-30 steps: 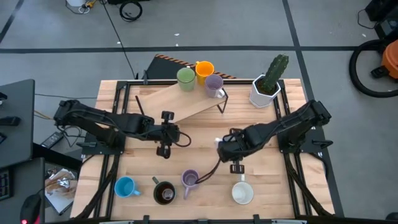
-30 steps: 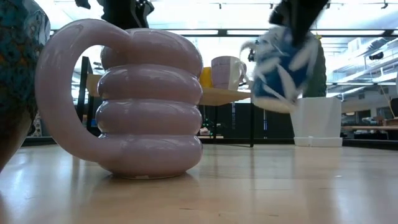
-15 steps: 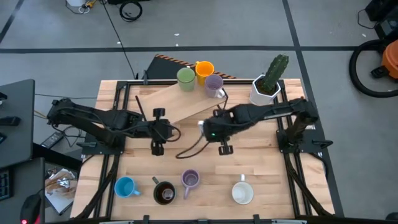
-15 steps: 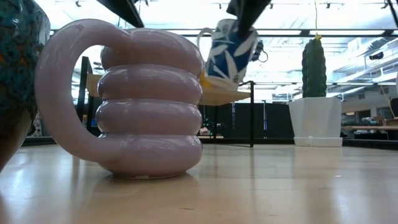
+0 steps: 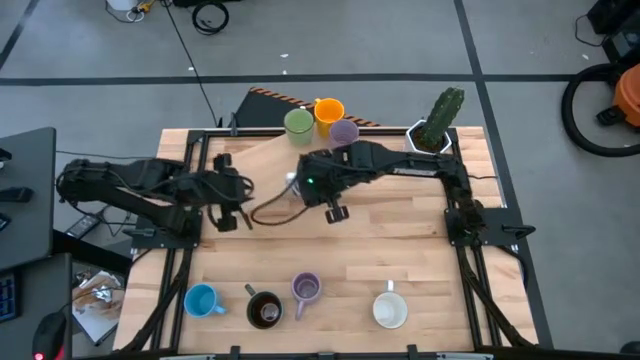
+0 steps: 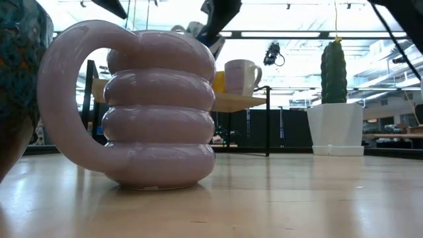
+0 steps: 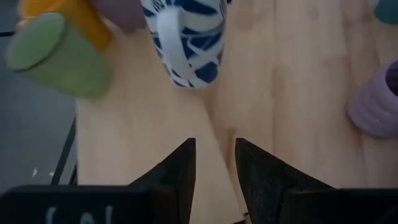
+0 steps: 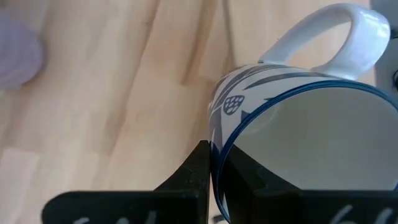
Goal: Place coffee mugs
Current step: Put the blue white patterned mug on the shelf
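Note:
My right gripper (image 5: 303, 183) is shut on a white mug with a blue leaf pattern (image 5: 292, 182), held over the raised wooden shelf (image 5: 262, 160). At the shelf's far end stand a green mug (image 5: 298, 125), an orange mug (image 5: 329, 110) and a lilac mug (image 5: 344, 133). A blue mug (image 5: 202, 300), a dark brown mug (image 5: 264, 310), a ribbed lilac mug (image 5: 305, 290) and a white mug (image 5: 390, 310) stand along the near edge. My left gripper (image 5: 226, 190) hangs open left of the shelf, with nothing between its fingers (image 7: 186, 165). My right gripper pinches the patterned mug's wall at the rim (image 8: 214, 140), about a quarter turn round from the handle (image 8: 339, 31). One finger is inside the mouth and one (image 8: 200, 163) outside. The fingers slant down from above. The mug hangs tilted, clear of the shelf.
A cactus in a white faceted pot (image 5: 432, 135) stands at the far right, beside the shelf. Bare wood lies in the table's middle (image 5: 400, 250). In the low view the ribbed lilac mug (image 6: 145, 106) fills the left foreground and hides most of the held mug.
My right gripper has carried the patterned mug up and away from the near right, across the middle toward the far left, over the shelf, rolling its wrist on the way. My left gripper has drawn back toward the table's left edge and risen.

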You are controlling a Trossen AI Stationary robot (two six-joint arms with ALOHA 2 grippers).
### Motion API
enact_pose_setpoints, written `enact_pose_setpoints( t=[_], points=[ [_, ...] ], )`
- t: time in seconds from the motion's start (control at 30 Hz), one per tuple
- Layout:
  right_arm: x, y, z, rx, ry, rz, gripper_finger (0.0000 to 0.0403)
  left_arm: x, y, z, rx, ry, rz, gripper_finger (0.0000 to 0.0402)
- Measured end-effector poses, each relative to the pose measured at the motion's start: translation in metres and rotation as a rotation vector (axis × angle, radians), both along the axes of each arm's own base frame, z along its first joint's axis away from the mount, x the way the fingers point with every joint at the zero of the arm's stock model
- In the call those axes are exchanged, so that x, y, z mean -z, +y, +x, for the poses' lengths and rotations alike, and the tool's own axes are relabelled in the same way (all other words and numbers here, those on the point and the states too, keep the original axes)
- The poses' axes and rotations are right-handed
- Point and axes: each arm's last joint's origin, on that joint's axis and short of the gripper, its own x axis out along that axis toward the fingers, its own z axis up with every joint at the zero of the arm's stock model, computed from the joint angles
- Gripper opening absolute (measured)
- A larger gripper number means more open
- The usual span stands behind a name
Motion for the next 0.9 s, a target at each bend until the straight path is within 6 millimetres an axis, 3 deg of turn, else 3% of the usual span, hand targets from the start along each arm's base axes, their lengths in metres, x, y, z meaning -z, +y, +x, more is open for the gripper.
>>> enact_pose_setpoints(
  t=[0.3, 0.9],
  points=[
    [0.006, -0.023, 0.009, -0.021, 0.002, -0.068, 0.003, -0.01, 0.009, -0.021, -0.055, -0.066, -0.016, 0.0118],
    [0.006, -0.06, 0.006, 0.0, -0.004, -0.002, 0.004, -0.009, 0.009, -0.018, -0.066, -0.061, -0.012, 0.0118]
  ],
)
